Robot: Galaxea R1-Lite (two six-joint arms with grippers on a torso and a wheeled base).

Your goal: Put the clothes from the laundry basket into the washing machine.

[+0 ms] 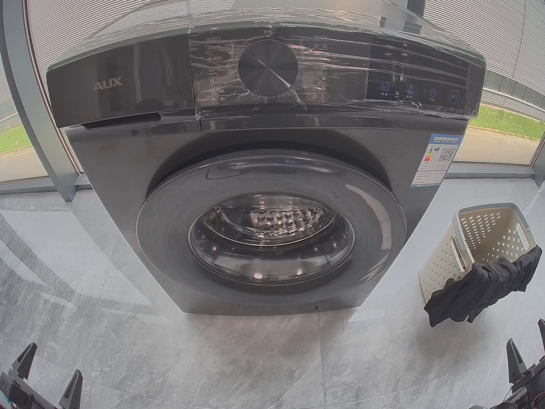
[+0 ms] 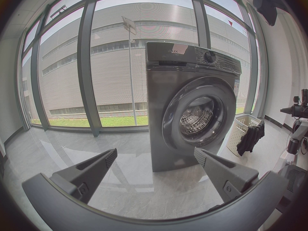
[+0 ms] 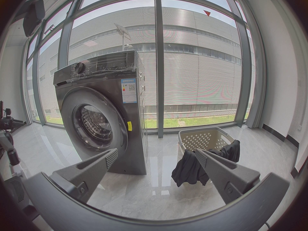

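You see the left gripper [image 2: 155,150] spread wide, the washing machine [image 2: 189,113] mid-frame, and dark clothes [image 2: 251,139] draped over the laundry basket [image 2: 235,132] beside it.

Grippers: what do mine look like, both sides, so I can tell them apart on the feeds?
The left gripper and right gripper look alike. Each has two matte dark-grey wedge fingers tapering to points, with a ribbed pad on the inner tip face and a round fastener near the base. They sit on a curved dark-grey guard.
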